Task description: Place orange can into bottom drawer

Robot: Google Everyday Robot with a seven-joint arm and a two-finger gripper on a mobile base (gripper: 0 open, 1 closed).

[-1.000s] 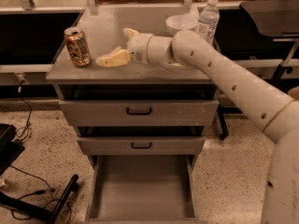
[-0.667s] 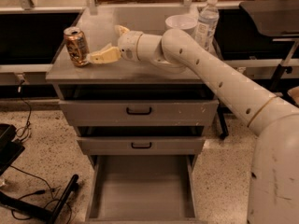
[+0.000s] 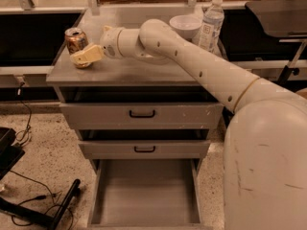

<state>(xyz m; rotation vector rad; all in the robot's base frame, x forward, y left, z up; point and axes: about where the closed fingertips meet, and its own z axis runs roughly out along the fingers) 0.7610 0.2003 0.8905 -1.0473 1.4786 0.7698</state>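
Note:
The orange can (image 3: 75,41) stands upright on the grey cabinet top (image 3: 129,71) near its left edge. My gripper (image 3: 84,55) reaches in from the right on the white arm, and its cream fingers (image 3: 88,55) lie right against the can's front right side, covering its lower part. The bottom drawer (image 3: 145,191) is pulled open below, a wide grey tray with nothing in it.
A white bowl (image 3: 185,26) and a clear plastic bottle (image 3: 211,24) stand at the back right of the cabinet top. The two upper drawers (image 3: 142,114) with black handles are shut. Black cables and a stand (image 3: 43,210) lie on the floor at the left.
My gripper has moved left across the cabinet top, from the middle to the orange can. The can has not moved.

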